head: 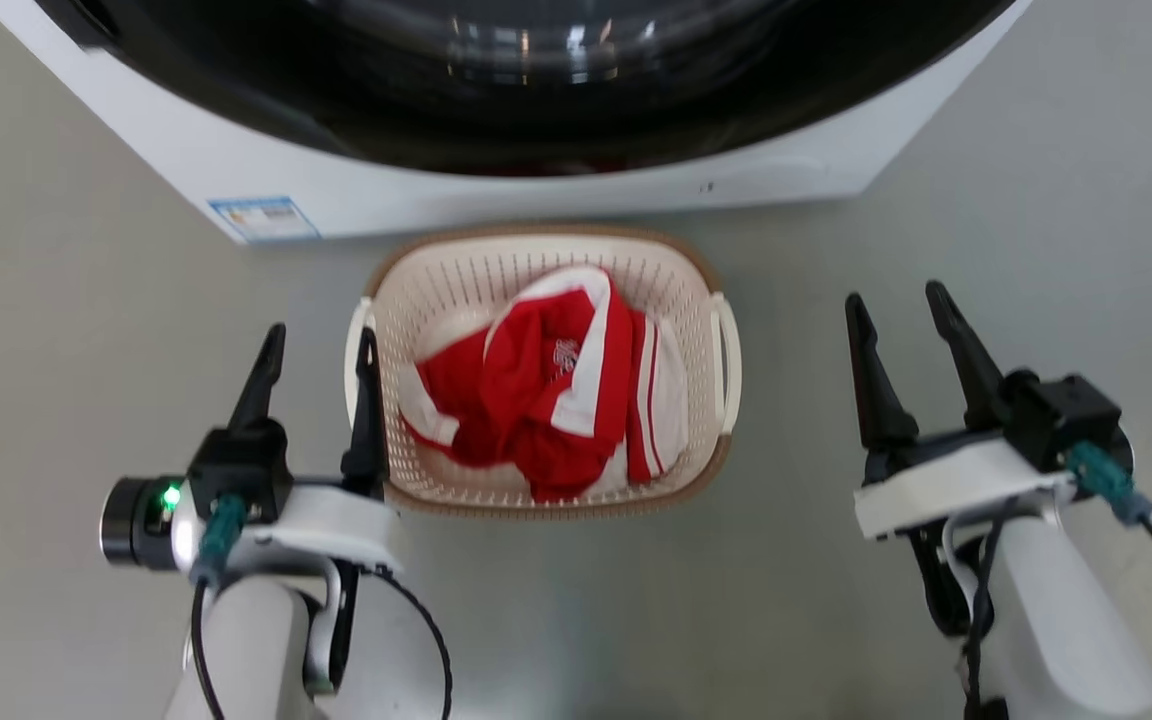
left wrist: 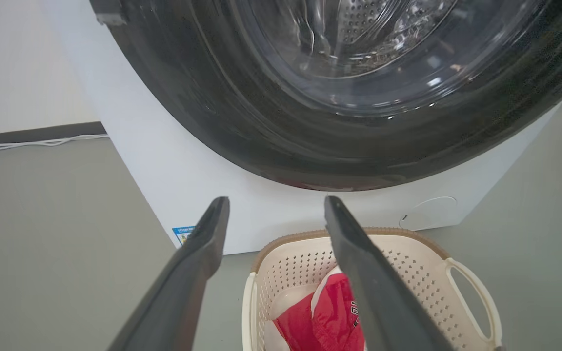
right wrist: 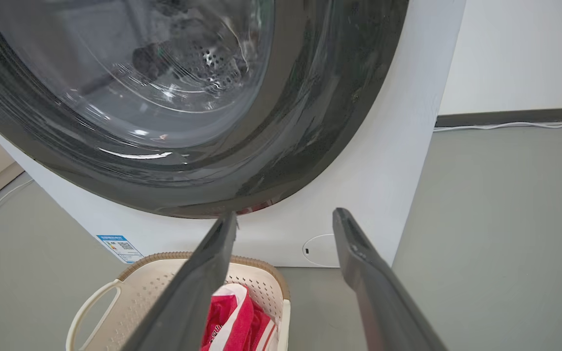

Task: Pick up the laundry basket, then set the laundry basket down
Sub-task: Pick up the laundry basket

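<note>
One laundry basket [head: 496, 270] stands on the grey floor [head: 56, 350] at the middle of the head view, just before one white washing machine [head: 496, 195] at its 12 o'clock. The basket has one brown rim and two white loop handles, the left handle [head: 356, 360] at 9 o'clock and the right handle [head: 729, 360] at 3 o'clock. In it lies one crumpled red and white garment [head: 546, 390] with a small white print that is too blurred to read.

There are two grippers, each with two dark fingers. The left gripper [head: 321, 345] sits at the basket's 8 o'clock, fingers spread and holding nothing. Its inner finger crosses the left handle in the head view, and I cannot tell whether they touch. The right gripper [head: 896, 298] is at the basket's 3 o'clock, well apart from it, fingers also spread and empty.

One blue-edged sticker [head: 263, 218] sits on the machine's front at the basket's 10 o'clock. In the right wrist view the sticker [right wrist: 120, 246] shows a square code pattern, but its writing is too small to read. That view also shows one round flap [right wrist: 322, 249] low on the machine's front and one pale cable [right wrist: 505, 126] along the wall. One green light [head: 172, 497] glows on the left wrist
</note>
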Controlling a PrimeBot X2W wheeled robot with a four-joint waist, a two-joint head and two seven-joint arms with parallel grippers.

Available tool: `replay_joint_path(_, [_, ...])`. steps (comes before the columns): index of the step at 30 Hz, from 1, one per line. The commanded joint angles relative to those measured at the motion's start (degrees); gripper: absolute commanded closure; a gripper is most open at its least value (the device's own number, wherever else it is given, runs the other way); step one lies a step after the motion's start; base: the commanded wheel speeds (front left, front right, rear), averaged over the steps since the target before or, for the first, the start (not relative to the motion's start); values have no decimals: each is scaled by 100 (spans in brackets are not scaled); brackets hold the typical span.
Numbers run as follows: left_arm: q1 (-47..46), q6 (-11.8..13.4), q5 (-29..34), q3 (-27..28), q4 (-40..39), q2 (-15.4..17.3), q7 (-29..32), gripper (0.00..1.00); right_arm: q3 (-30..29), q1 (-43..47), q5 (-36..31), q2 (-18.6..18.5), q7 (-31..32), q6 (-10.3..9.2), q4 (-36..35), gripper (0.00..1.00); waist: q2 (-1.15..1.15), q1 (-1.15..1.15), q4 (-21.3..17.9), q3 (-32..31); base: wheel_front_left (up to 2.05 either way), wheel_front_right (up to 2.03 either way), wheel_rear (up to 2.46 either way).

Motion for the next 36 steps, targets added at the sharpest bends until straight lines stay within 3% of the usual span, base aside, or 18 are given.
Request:
replay_joint_path(1, [-231, -57, -29, 214, 18, 32, -33, 0, 112, -183, 56, 12, -59, 41, 14, 0, 0, 0, 24, 449, 0, 0, 0])
replay_joint_path(14, [-1414, -271, -27, 522, 1504, -17, -33, 0, 164, -1471, 290, 12, -59, 41, 1494, 0, 0, 0, 176, 1483, 0, 0, 0])
replay_joint_path(36, [-2601, -575, -71, 584, 3495, -53, -33, 0, 805, -2453, 823, 12, -59, 41, 3032, 0, 0, 0, 346, 2249, 0, 0, 0])
